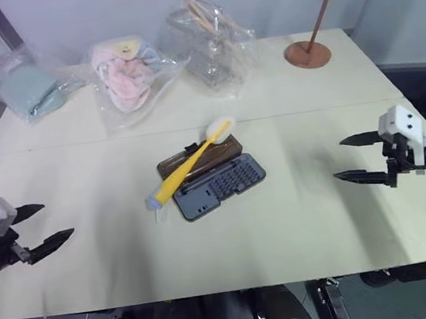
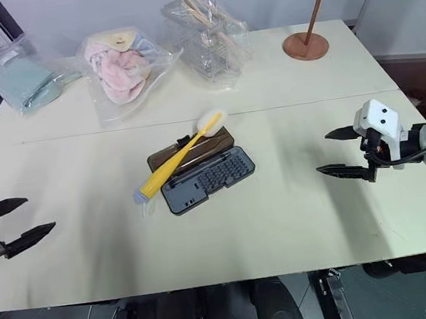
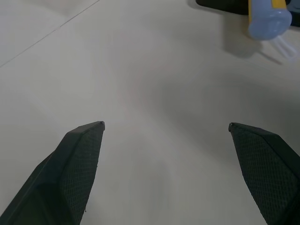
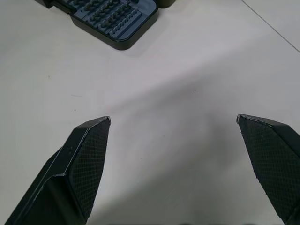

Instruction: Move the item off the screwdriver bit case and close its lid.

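The case (image 1: 213,176) lies open at mid-table, its lid (image 1: 197,158) folded back flat. The brush (image 1: 188,166) rests diagonally across lid and tray, its handle end overhanging the near-left edge; the lid cannot swing until it is lifted off. Left gripper (image 1: 41,226) and right gripper (image 1: 355,158) hover well apart from the case on either side, fingers spread wide and empty.

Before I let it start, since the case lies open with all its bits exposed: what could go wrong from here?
The brush lies diagonally across the open lid and tray, its handle end overhanging onto the table. Dragging instead of lifting it could shift the light case or spill bits. Both the left gripper and right gripper stand open, well off to the sides, so a long reach could clip the case.
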You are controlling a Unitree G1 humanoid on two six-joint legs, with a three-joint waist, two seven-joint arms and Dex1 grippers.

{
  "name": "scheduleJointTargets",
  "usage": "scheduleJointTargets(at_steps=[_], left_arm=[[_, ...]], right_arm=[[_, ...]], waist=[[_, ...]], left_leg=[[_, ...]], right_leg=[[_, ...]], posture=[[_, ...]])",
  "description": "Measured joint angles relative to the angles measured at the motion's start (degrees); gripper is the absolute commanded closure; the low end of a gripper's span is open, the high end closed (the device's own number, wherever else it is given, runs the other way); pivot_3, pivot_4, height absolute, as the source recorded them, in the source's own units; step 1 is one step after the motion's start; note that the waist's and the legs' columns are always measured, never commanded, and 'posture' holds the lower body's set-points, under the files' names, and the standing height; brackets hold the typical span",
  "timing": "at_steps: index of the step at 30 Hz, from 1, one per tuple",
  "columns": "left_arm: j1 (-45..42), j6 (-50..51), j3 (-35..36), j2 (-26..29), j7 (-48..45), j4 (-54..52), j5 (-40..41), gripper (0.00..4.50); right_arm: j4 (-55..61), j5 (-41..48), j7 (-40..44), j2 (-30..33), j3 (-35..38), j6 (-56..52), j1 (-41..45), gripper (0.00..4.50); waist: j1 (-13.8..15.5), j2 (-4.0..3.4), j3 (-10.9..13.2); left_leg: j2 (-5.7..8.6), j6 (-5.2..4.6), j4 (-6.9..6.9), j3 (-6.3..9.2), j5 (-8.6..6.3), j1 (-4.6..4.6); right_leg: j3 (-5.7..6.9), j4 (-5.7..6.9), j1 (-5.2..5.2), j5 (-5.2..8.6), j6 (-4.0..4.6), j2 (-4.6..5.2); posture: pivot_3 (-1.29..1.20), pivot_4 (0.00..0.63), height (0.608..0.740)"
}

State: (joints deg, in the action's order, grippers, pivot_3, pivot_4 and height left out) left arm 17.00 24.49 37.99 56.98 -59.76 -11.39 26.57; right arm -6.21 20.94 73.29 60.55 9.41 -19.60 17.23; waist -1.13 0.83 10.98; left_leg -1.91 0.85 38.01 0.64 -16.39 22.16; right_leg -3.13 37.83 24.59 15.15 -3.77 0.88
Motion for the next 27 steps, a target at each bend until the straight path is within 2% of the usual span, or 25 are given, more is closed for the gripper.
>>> scheduleJointTargets(at_steps=[12,15,22,27], left_arm=[[-6.1,1.6,-1.5,-2.2,4.0,0.0,0.1,0.05],[-13.0,4.9,-4.6,-4.0,5.7,-0.2,2.7,0.05],[-36.9,10.9,-25.6,-8.1,5.5,-1.6,5.6,0.05],[-50.3,10.3,-41.8,-14.2,5.2,7.4,-2.7,0.05]], right_arm=[[5.1,0.8,-4.7,-1.9,0.4,-4.1,-1.0,0.00],[8.9,4.3,-7.0,-3.6,1.7,-9.8,-2.3,0.00],[27.0,17.0,-17.8,-7.4,5.1,-27.8,-0.4,0.00],[36.3,23.5,-26.1,-11.8,4.9,-34.3,1.1,0.00]], waist=[[0.0,0.00,0.0],[0.3,0.01,0.0],[0.2,0.03,0.0],[0.2,0.04,0.0]], left_leg=[[0.01,0.00,0.00,-0.01,0.00,0.00],[0.03,0.00,0.07,0.03,0.00,0.00],[0.08,0.01,0.19,0.11,0.01,0.12],[0.07,0.01,0.17,0.28,0.01,0.12]], right_leg=[[-0.02,0.01,0.00,-0.02,-0.03,-0.02],[-0.02,0.06,-0.03,-0.10,-0.16,-0.01],[-0.02,0.06,-0.06,-0.23,-0.41,-0.06],[0.01,0.14,-0.04,-0.23,-0.40,-0.23]], posture=[[0.00,0.150,0.737],[0.00,0.150,0.737],[0.00,0.150,0.737],[0.00,0.150,0.737]])
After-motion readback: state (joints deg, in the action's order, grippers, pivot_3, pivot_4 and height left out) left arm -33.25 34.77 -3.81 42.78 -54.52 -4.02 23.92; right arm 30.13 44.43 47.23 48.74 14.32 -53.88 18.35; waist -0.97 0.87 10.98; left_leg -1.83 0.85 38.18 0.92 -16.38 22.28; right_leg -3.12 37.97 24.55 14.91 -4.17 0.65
